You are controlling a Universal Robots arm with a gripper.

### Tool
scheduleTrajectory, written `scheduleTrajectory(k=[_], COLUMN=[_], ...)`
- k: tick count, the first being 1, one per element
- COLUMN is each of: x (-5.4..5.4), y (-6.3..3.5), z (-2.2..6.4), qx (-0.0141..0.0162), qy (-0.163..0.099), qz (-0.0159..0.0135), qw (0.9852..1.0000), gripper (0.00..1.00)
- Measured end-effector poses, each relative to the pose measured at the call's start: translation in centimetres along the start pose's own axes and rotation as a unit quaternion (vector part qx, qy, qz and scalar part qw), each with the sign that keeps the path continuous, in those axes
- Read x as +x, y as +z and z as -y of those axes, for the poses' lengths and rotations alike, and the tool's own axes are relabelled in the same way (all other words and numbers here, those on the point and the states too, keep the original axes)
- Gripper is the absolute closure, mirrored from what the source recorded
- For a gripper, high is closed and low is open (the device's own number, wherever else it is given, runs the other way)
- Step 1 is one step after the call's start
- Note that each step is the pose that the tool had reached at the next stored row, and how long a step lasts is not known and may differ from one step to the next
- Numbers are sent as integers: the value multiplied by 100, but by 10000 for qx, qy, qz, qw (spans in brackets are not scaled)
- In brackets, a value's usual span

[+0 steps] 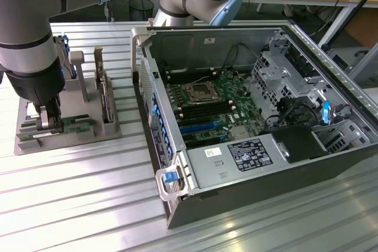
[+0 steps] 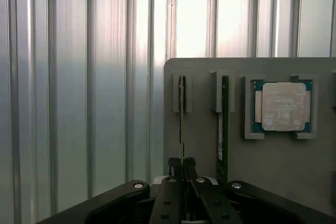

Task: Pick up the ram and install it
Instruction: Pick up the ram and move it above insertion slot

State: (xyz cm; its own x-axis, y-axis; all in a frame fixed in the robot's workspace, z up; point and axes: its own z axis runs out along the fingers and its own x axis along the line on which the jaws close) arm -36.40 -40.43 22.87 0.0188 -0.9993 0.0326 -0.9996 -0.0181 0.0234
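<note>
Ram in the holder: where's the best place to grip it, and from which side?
Grip the exposed long edge, pinching across the flat faces, coming from straight above the holder. The ram stands on edge in a narrow slot, so only that edge is free. The gripper is shut on it this way.

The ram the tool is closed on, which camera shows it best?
The wrist view. There the ram runs edge-on along the gray holder, straight into the shut tool, so the grip reads clearly. In the exterior view the tool covers part of it near the middle; the green shows on both sides, low in the holder.
</note>
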Motion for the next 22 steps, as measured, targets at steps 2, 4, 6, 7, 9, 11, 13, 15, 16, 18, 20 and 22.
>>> scheduleTrajectory(k=[2,4,6,7,9,11,13,15,16,18,20,22], x=[1,2,3,3,4,5,5,7,7,9,10,11], y=[-38,-63,-83,-107,-135,-153,-168,-203,-225,-276,-298,-342], z=[-1,-1,-2,-2,-3,-3,-4,-5,-5,-6,-7,-8], qx=[0,0,0,0,0,0,0,0,-1,0,0,0], qy=[0,0,0,0,0,0,0,0,0,0,0,0], qz=[0,0,0,0,0,0,0,0,0,0,0,0], qw=[10000,10000,10000,10000,10000,10000,10000,10000,10000,10000,10000,10000], gripper=[87,87,87,87,87,87,87,87,87,87,87,87])
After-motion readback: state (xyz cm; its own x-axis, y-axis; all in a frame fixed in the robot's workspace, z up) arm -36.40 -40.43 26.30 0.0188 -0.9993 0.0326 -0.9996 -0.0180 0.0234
